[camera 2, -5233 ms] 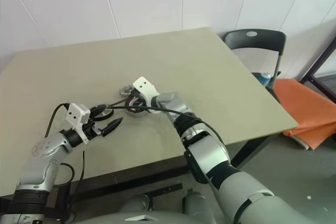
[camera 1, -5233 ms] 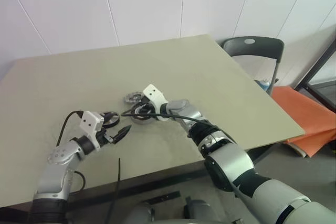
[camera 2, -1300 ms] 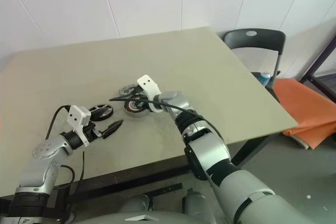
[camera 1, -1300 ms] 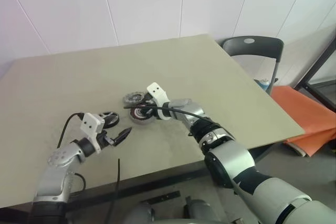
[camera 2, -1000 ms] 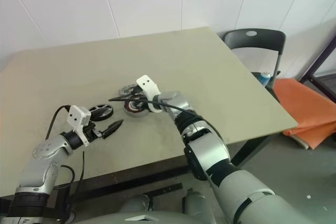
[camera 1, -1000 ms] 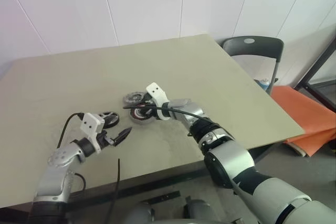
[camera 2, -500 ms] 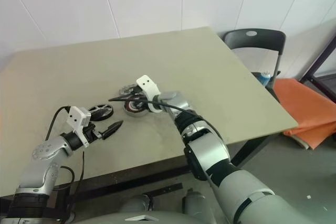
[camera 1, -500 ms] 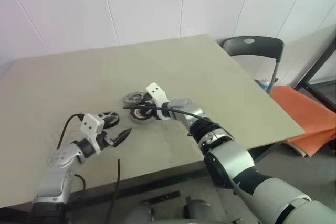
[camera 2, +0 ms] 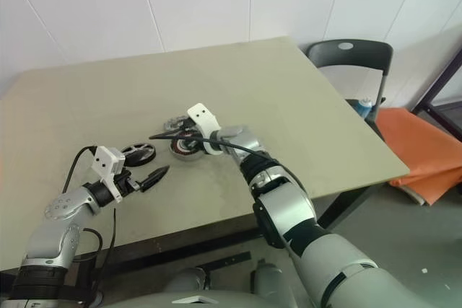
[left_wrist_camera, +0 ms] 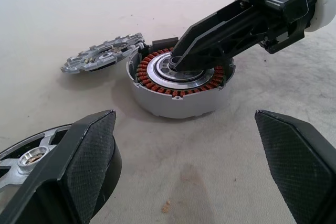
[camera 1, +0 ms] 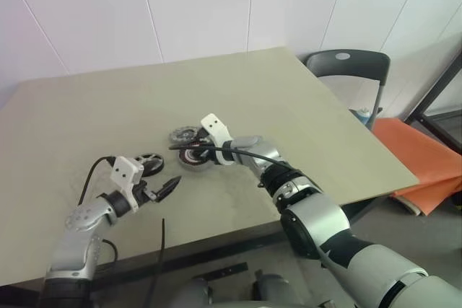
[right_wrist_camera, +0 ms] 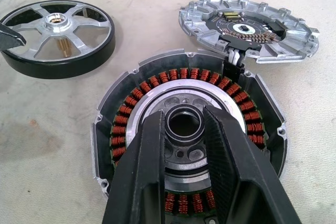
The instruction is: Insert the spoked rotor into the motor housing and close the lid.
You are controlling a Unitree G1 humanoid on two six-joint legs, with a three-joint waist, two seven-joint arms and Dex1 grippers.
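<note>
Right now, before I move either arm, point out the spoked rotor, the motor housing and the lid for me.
Spoked rotor (right_wrist_camera: 56, 23): right wrist view, on its silver hub.
Motor housing (right_wrist_camera: 190, 73): right wrist view, on the copper windings at its far side.
Lid (right_wrist_camera: 247, 27): right wrist view, on its dark inner face.

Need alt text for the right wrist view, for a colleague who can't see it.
The right gripper has its two black fingers closed around the raised centre ring of the open motor housing, ringed by copper-red windings. The spoked rotor and the lid lie on the table beyond it.
</note>
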